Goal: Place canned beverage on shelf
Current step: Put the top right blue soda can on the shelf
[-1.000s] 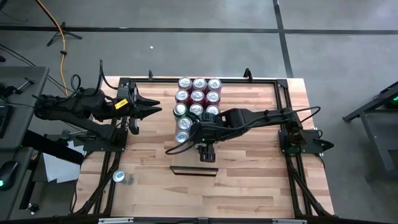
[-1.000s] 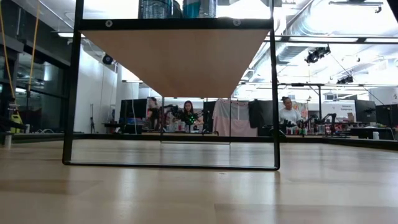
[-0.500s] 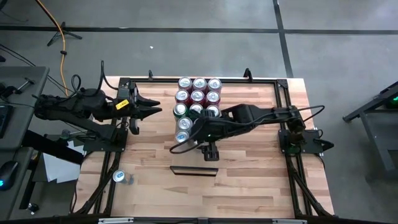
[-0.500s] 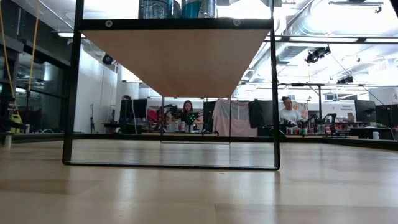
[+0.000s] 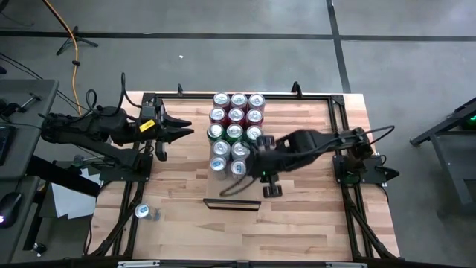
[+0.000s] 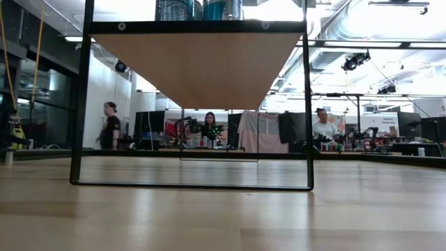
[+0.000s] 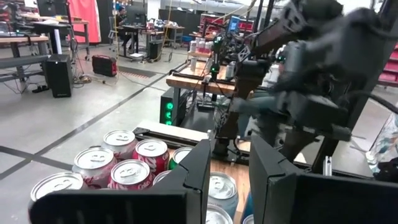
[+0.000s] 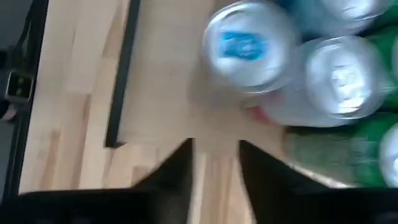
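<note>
**Loose can lies far to my left, nearer the left tool**

On the butcher-block table [image 5: 312, 223] stands the pale wood shelf [image 6: 195, 70], carrying a block of upright red, green and blue cans [image 5: 236, 123]. My right tool [image 8: 214, 149] hovers over the shelf's bare wood just beside that block, fingers parted and holding nothing. My left tool [image 5: 175, 128] waits at the table's left edge, nearly closed and empty. The silver-topped loose can [image 5: 141, 212] sits at the table's front-left corner, seemingly upright with its long axis vertical. It is well apart from my right tool, so I judge it the left arm's reach.
</note>
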